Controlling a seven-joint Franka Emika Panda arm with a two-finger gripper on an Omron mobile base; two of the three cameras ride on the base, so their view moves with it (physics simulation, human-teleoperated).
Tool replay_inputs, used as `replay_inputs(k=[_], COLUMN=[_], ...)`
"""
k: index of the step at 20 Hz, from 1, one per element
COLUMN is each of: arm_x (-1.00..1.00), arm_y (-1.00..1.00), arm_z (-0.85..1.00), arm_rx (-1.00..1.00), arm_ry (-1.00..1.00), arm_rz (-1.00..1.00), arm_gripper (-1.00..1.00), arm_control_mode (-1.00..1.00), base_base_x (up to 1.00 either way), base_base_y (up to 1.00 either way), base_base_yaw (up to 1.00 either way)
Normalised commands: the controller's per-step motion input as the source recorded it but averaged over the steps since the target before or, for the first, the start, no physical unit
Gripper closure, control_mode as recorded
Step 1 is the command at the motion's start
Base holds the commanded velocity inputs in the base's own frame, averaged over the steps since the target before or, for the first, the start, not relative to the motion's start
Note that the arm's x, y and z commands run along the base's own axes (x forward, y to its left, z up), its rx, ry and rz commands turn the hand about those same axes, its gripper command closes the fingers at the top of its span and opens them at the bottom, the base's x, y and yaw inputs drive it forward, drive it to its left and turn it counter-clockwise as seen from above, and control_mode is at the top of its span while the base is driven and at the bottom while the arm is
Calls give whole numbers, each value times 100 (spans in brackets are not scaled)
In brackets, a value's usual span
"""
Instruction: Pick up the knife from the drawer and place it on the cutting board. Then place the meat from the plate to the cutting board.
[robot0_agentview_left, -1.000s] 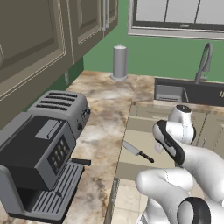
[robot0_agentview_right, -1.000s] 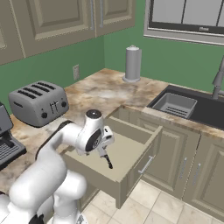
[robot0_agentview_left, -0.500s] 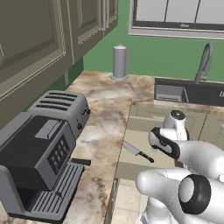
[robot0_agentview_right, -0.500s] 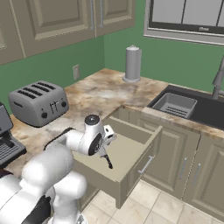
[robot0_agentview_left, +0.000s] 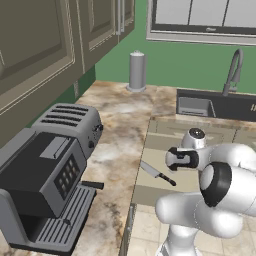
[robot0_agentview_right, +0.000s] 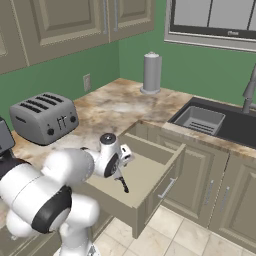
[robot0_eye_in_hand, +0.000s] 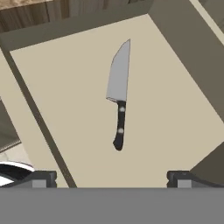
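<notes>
While the jaws stand wide apart above, the knife (robot0_eye_in_hand: 119, 98) lies flat in the drawer (robot0_eye_in_hand: 175, 100), grey blade, black handle.

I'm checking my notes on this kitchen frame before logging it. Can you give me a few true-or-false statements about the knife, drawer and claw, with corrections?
1. The knife lies flat inside the open drawer. True.
2. The claw is shut on the knife's handle. False: it is open, above the knife and apart from it.
3. The knife has a black handle. True.
4. The toaster sits inside the drawer. False: it stands on the counter.
5. The drawer is closed. False: it is pulled out.
</notes>
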Motion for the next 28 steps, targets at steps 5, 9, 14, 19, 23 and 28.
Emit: replay_inputs(k=[5,9,14,19,23,28], arm_x=[3,1,0,3,25,32], arm_y=[-2,-2,0,0,0,0], arm_z=[-23,-21,-30,-22,-18,-32], arm_rx=[1,0,0,0,0,0], arm_ry=[1,0,0,0,0,0], arm_rz=[0,0,0,0,0,0], arm_gripper=[-100,-100,-100,-100,-100,-100], arm_control_mode=[-100,-100,-100,-100,-100,-100], base_base_x=[0,0,0,0,0,0], base_base_y=[0,0,0,0,0,0], base_base_yaw=[0,0,0,0,0,0])
